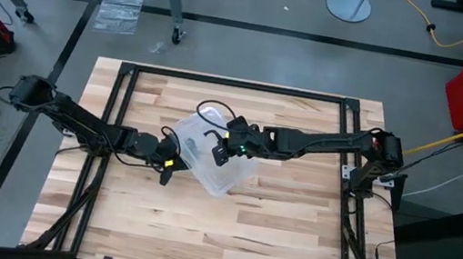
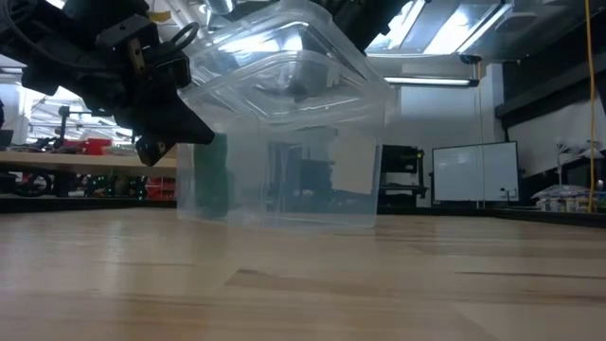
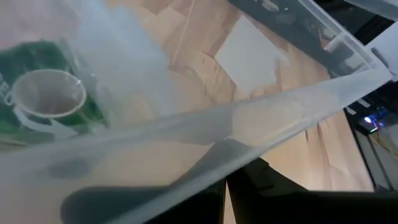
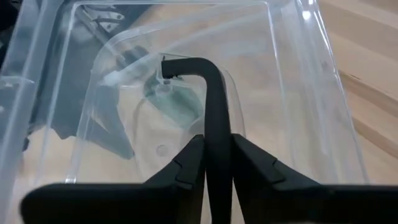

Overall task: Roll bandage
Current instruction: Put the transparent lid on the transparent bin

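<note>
- Two arms met at a clear box near the middle of the wooden table.
- Left tool was at the box's left wall, its fingers closed together; the left wrist view showed the box rim crossing right in front of it, but I could not tell whether it pinched that rim.
- Right tool reached into the box from the right; its fingers stood only narrowly apart, and I could not tell whether they held anything.
- Bandage was a green roll inside the box, at the left-hand end near the left tool.
- From the left wrist view the roll showed its open hollow end, so its long axis pointed roughly toward that camera.
- Low view showed the box tilted, with a green patch behind its left wall.
</note>
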Motion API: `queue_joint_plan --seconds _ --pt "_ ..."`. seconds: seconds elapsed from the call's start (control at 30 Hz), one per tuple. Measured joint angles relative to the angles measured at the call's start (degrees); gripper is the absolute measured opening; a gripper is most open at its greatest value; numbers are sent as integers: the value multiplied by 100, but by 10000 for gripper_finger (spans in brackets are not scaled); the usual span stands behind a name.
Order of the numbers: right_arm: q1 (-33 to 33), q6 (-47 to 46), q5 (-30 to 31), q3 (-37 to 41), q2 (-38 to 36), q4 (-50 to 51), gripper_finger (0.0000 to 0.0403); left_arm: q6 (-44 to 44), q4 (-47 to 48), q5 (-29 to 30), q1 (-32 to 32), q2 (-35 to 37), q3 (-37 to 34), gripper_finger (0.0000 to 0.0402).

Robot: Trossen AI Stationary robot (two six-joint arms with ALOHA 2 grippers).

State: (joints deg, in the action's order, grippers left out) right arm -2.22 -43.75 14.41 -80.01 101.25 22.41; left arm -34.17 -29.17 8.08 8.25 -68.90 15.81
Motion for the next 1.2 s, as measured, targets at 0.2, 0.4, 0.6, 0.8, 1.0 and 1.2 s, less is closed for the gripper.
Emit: queue_joint_plan --seconds 0.2,0.4,0.6,0.8,1.0,1.2 --pt "-1 -15 -26 0 -4 -4 99 137 20 9 0 0 0 1" --pt "-2 40 -152 0 -6 -8 107 126 180 6 0 109 0 1" --pt "-11 72 -252 0 -6 -13 108 -80 1223 71 2 736 2 1" --pt "-13 211 -300 13 1 49 108 -125 2104 512 163 1699 8 1" --pt "-11 478 -393 13 1 20 108 -9 2723 795 304 2586 9 1" --pt "-9 826 -384 13 1 -233 108 363 3051 1025 310 3261 9 1"
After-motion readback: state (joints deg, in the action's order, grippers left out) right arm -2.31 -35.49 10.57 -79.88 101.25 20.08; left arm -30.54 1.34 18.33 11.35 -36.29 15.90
